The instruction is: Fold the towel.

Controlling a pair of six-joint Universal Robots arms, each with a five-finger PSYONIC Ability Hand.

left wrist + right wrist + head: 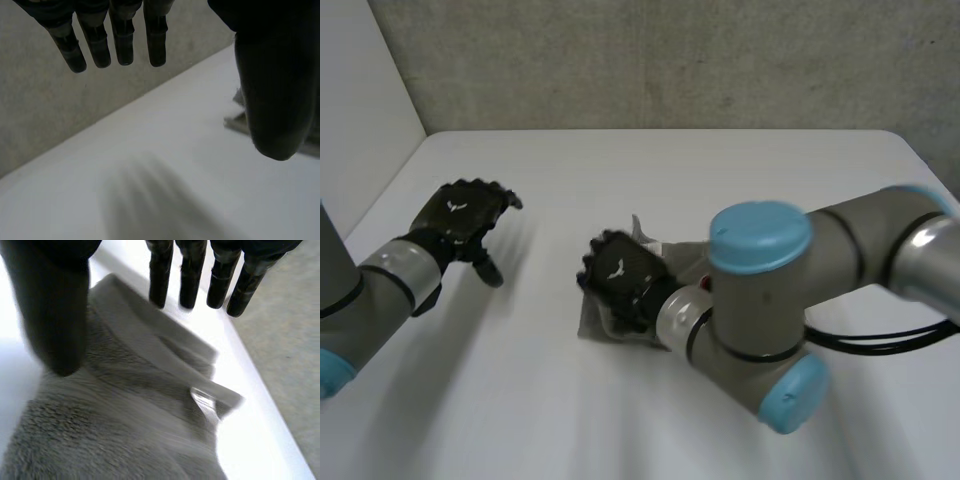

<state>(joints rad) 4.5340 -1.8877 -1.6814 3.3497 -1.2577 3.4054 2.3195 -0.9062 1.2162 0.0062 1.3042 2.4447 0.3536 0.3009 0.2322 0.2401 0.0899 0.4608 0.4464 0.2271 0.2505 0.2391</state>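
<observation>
Presently the grey towel [682,258] lies bunched near the middle of the white table [620,170], partly under the right hand [620,272]. Right wrist view: towel [125,415] rumpled in soft folds beneath the palm; fingers [161,275] straight and held apart from the thumb, poised over the cloth's far edge, clasping nothing. Whether they touch the cloth cannot be told. Left hand [460,218] is well apart from the towel, over bare table on the left side, fingers spread. Left wrist view: fingers [124,47] straight, thumb wide of them, nothing held; a bit of towel [239,121] shows beside the thumb.
</observation>
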